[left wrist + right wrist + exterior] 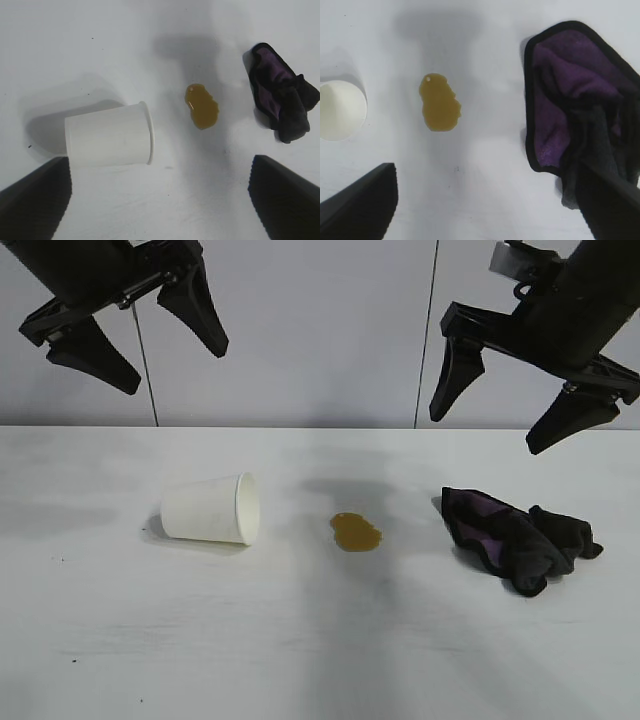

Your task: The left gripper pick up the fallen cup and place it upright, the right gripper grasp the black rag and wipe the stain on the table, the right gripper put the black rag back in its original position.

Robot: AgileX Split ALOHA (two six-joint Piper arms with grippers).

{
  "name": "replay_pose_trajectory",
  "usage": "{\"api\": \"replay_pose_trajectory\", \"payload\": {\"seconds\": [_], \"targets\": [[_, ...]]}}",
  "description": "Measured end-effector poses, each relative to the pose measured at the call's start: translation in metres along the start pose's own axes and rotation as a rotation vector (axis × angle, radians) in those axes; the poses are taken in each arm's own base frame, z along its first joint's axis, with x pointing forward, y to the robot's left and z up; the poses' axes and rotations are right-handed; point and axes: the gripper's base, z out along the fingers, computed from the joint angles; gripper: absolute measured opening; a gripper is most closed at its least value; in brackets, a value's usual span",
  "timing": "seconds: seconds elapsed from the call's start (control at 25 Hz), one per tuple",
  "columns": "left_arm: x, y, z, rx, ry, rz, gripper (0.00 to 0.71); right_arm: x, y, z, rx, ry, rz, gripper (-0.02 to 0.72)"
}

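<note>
No readable text, labels, brands or numbers anywhere in view.

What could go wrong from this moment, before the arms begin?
The cup lies on its side with its mouth toward the stain; a clumsy grasp by the open left gripper might roll it into the puddle. The rag is crumpled, so the open right gripper may catch only a fold.

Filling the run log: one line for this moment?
left gripper open, raised | right gripper open, raised | cup fallen | stain unwiped | rag untouched
</note>
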Motion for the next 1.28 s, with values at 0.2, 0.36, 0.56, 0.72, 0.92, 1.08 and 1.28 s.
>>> {"api": "replay_pose_trajectory", "payload": {"seconds": [0.2, 0.36, 0.56, 0.72, 0.92, 1.08, 1.28], "targets": [[0.0, 0.0, 0.0, 0.0, 0.0, 0.0, 0.694, 0.0, 0.0, 0.0, 0.0, 0.0, 0.0, 0.661], [0.0, 0.0, 0.0, 0.0, 0.0, 0.0, 0.694, 0.0, 0.0, 0.0, 0.0, 0.0, 0.0, 0.661], [-0.0013, 0.0003, 0.0, -0.003, -0.014, 0.0, 0.694, 0.0001, 0.0, 0.0, 0.0, 0.001, 0.0, 0.661], [-0.0079, 0.0016, -0.0003, -0.017, -0.087, 0.0, 0.694, 0.0, 0.0, 0.0, 0.0, 0.0, 0.0, 0.661], [-0.0083, 0.0015, -0.0004, -0.016, -0.091, -0.001, 0.694, 0.0, 0.0, 0.0, 0.0, 0.0, 0.0, 0.661], [-0.0088, 0.0014, -0.0004, -0.015, -0.097, -0.003, 0.689, 0.0001, 0.0, 0.0, 0.0, 0.001, 0.0, 0.661], [-0.0078, 0.0069, -0.0052, -0.074, -0.043, 0.142, 0.67, 0.0003, -0.0001, 0.0, 0.001, 0.004, -0.008, 0.661]]}}
